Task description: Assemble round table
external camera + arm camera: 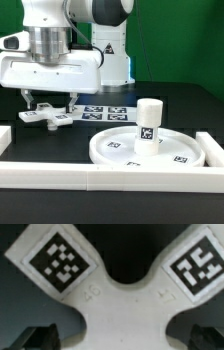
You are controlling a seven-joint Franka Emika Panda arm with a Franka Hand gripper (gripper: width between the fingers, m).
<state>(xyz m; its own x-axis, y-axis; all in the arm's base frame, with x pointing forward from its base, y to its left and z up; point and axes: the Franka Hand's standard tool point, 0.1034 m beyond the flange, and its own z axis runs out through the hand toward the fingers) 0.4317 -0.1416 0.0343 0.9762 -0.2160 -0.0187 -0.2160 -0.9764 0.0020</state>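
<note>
Spread apart, the pincer (38, 103) hangs low over the black table (60, 150), directly above the four-armed cross piece (46, 117), which stands raised on a short stem on the exterior view's left. In the wrist view the pincer (118, 339) holds nothing. Its dark fingertips (40, 336) stand on either side of the cross piece (120, 297), where the body narrows between two tagged arms, and a thin dark gap shows on at least one side.

The grip line therefore runs across the piece's waist, and the two visible arms fan away from the fingers. The next move probably calls for a short straight descent and a squeeze, with no sideways correction.

The rimmed round disc (150, 152) rests well apart, toward the exterior view's right and nearer the camera. The short post (149, 122) stands upright on it. Whether the post is fully seated cannot be told.

The marker board (103, 112) lies between the cross piece and the disc, just behind them. A long white rail (100, 180) borders the front.
</note>
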